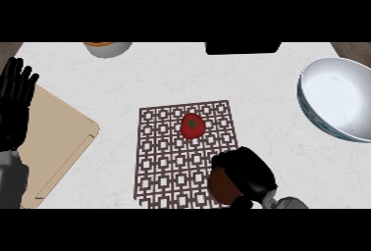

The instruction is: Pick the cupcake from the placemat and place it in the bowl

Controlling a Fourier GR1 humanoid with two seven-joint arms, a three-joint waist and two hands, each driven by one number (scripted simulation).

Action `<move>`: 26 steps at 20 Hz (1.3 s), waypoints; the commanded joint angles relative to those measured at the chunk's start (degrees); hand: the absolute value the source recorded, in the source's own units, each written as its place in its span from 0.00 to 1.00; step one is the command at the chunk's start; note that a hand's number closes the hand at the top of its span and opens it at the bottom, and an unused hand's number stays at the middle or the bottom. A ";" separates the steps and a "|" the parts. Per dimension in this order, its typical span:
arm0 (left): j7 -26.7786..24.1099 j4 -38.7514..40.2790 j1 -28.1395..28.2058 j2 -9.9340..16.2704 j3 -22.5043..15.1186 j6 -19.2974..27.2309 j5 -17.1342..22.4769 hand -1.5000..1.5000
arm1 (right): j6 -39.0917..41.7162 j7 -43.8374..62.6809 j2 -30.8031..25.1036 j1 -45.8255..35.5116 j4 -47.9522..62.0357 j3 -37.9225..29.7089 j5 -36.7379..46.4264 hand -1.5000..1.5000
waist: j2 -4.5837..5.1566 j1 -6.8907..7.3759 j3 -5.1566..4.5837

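Note:
A brown, rounded cupcake (220,187) sits at the near right corner of the brown lattice placemat (163,162). My right hand (249,172) is curled over it from the right and hides most of it. The large white bowl (340,100) stands at the right edge of the counter, well beyond and to the right of that hand. My left hand (16,100) rests open at the far left, fingers up, away from the placemat.
A red tomato-like thing with a green top (192,125) lies on the placemat's upper middle. A tan cutting board (62,142) lies at the left. A small grey bowl with orange contents (107,48) and a black object (243,47) stand at the counter's far edge.

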 commanded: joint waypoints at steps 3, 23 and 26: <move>-0.27 -0.22 2.26 1.67 3.60 1.70 0.09 0.50 | -3.06 4.50 -15.31 8.39 4.32 -23.15 -3.77 1.00 | -0.03 -8.88 0.38; -2.41 -2.27 4.73 -1.33 0.23 -0.48 0.11 0.50 | -1.95 -43.32 -56.14 16.64 40.59 -80.86 -34.75 1.00 | 0.16 -0.48 0.20; -1.21 -2.00 2.21 -0.11 0.39 -1.17 0.64 0.50 | 2.00 -49.03 -59.67 15.02 47.15 -83.97 -37.83 1.00 | 0.41 0.77 0.21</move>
